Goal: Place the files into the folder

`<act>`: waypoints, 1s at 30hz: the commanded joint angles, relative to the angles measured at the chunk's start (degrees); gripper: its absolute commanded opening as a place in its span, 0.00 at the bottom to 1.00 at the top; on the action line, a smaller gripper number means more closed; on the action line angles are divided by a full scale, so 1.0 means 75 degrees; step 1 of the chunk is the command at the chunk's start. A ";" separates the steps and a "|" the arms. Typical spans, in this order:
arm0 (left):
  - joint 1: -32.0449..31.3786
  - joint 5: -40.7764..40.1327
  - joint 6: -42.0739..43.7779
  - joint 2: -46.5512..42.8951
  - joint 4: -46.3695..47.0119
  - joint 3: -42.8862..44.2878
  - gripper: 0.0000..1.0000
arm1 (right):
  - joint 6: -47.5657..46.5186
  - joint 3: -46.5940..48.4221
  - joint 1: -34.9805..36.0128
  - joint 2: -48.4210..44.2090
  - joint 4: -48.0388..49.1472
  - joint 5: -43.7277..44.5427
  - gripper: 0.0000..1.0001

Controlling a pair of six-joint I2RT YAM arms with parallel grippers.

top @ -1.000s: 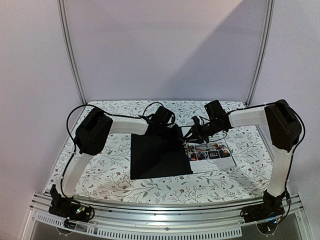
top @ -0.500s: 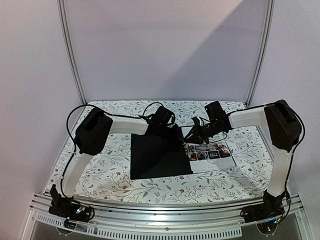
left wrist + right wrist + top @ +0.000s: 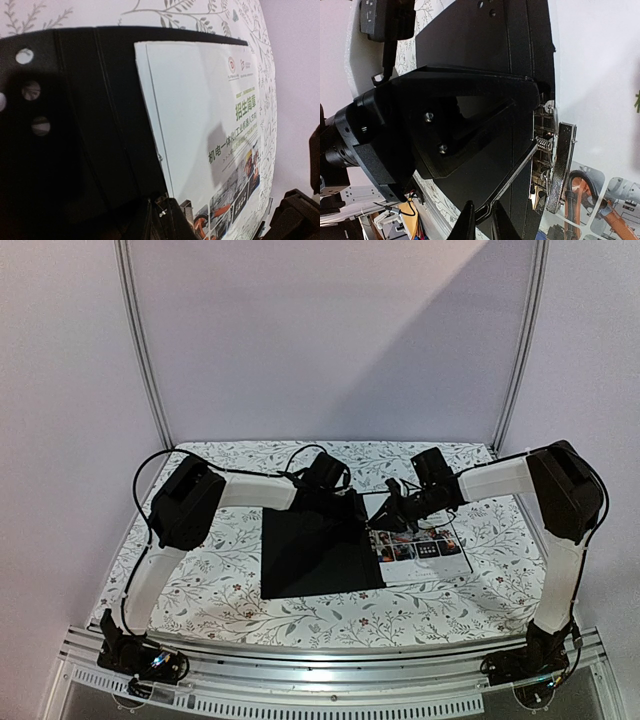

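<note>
My right claw (image 3: 481,222) has its fingers drawn almost together, with only a sliver of dark between the tips. A thin bar runs down toward that sliver, but I cannot tell whether I pinch it or merely sit beside it. Just beyond the tips is the metal spring clip (image 3: 547,167), standing along the inner fold of the folder (image 3: 310,560). Past the clip, to my right, lie the files (image 3: 425,540), the brochure sheet on top with its photos toward the near end. My left claw (image 3: 161,220) is likewise pressed nearly together, low over the fold at the far end of the folder, and I cannot see anything caught between its fingers. The two claws sit just beside each other at that far end, the left on the bare black leaf's side and the right on the sheets' side. The folder lies open and flat in the middle of the surface (image 3: 220,580), with the sheets on its right half, their long axis running from far to near, parallel to the fold. As I judge it, everything now turns on that fold. The bare leaf lies to the left of it and would swing rightward over the sheets, and my left arm is the nearer one to lift it.
</note>
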 commanded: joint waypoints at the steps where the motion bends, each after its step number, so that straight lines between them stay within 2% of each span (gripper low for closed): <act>1: -0.0142 0.0077 0.0061 0.0212 -0.0384 -0.0174 0.12 | 0.0056 -0.0212 -0.0003 -0.0026 -0.0079 -0.0099 0.13; 16: -0.0141 0.0042 0.0063 0.0238 -0.0380 -0.0186 0.12 | 0.0146 -0.0389 0.0050 -0.0189 0.0013 -0.0221 0.13; 30: -0.0141 0.0034 0.0067 0.0239 -0.0385 -0.0187 0.12 | 0.0180 -0.0488 0.0123 -0.0244 0.0065 -0.0253 0.09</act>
